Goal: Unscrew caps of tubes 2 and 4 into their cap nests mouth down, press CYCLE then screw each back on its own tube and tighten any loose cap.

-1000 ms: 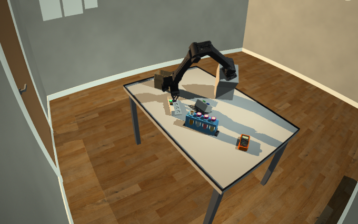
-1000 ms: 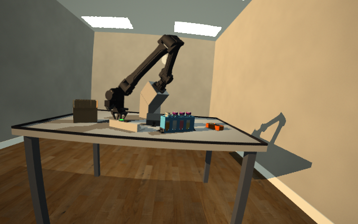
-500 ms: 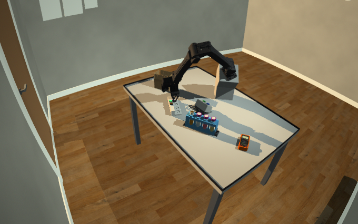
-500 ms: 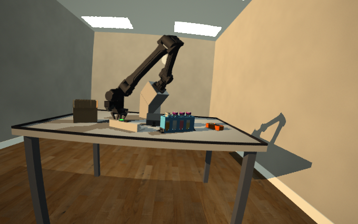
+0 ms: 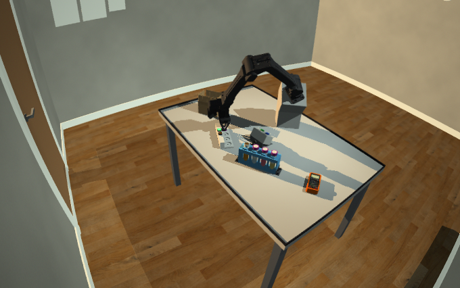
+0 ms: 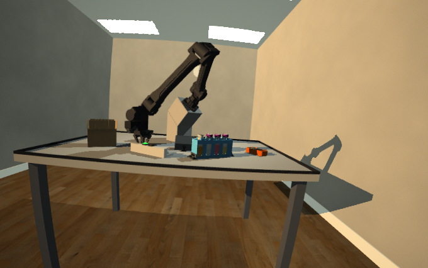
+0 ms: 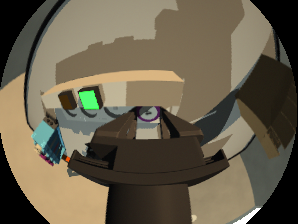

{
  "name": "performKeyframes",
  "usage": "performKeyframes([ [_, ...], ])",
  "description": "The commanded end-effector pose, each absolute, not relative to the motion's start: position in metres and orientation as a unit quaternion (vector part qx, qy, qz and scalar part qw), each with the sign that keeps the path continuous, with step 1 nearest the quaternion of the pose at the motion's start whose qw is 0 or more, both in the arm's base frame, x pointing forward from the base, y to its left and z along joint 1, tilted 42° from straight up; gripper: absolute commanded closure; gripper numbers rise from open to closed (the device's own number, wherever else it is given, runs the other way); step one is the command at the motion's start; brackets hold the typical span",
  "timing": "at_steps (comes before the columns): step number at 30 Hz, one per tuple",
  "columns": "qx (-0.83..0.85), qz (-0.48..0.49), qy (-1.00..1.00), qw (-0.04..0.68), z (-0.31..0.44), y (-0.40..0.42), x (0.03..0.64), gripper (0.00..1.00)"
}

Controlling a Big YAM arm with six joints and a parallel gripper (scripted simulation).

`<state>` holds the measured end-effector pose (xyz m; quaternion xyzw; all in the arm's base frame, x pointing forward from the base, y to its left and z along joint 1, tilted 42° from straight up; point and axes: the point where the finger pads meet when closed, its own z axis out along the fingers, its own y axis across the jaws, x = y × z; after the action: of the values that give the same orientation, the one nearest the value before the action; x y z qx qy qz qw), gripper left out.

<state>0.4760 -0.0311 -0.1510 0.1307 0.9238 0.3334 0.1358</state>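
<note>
End effector (image 5: 224, 127) (image 6: 142, 140) (image 7: 148, 110): clenched on the purple-rimmed cap (image 7: 149, 113).
Cap: at the far end nest of the tray (image 5: 222, 145) (image 6: 147, 150) (image 7: 120, 95).
Lamp (image 5: 219, 129) (image 6: 145, 143) (image 7: 90, 100): green, lit.
Rack (image 5: 258, 165) (image 6: 211, 155) (image 7: 46, 134): right of the tray; leftmost tube (image 5: 246, 145) (image 6: 200, 136) bare, three others capped.

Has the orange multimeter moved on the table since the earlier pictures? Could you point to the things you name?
No, the orange multimeter (image 5: 313, 183) (image 6: 256, 151) shows no visible shift; against the table's (image 5: 339, 200) (image 6: 177, 172) right corner, it lies in the same place.
</note>
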Motion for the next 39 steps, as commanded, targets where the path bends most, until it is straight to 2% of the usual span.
performKeyframes([
  [1, 0.131, 0.331, 0.923, 0.143, -0.149, -0.034, 0.481, 1.00],
  [11, 0.131, 0.331, 0.923, 0.143, -0.149, -0.034, 0.481, 1.00],
  [39, 0.129, 0.325, 0.923, 0.160, -0.039, -0.124, 0.445, 1.00],
])
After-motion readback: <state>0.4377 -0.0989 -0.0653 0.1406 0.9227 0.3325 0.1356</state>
